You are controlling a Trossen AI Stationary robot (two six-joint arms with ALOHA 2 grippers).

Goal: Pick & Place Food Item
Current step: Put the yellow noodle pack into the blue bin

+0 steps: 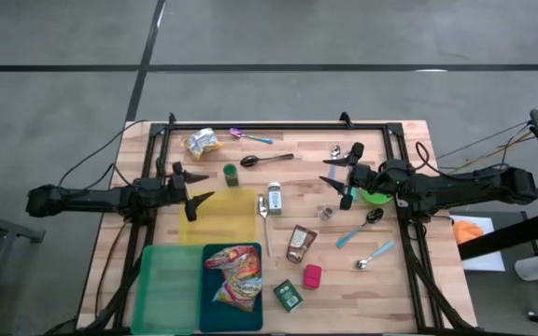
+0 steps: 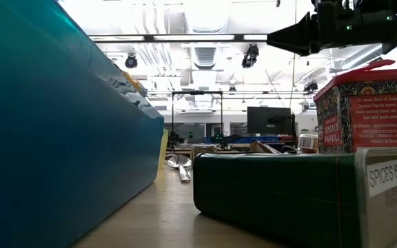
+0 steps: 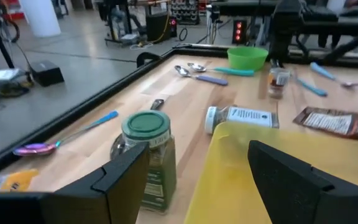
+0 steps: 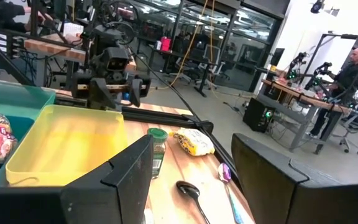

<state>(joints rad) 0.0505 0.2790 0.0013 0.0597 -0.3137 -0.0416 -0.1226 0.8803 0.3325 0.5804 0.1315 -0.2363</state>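
A colourful snack bag (image 1: 234, 276) lies in the teal bin (image 1: 207, 303) at the near edge. A yellow-white snack bag (image 1: 202, 142) lies on the table at the far left, and a brown packet (image 1: 300, 243) lies flat near the middle. My left gripper (image 1: 199, 187) hovers open over the far left corner of the yellow tray (image 1: 222, 219), level and pointing toward the right edge, beside the green-lidded jar (image 3: 146, 158). My right gripper (image 1: 332, 176) hovers open at the right, pointing toward the left edge, with nothing between its fingers.
A light green bin (image 1: 168, 289) adjoins the teal one. A white bottle (image 1: 275, 198), several spoons (image 1: 267, 161), a green bowl (image 1: 375, 196), a green tin (image 1: 288, 296) and a red tin (image 1: 312, 276) are scattered about. A person (image 4: 353, 68) stands in the room beyond.
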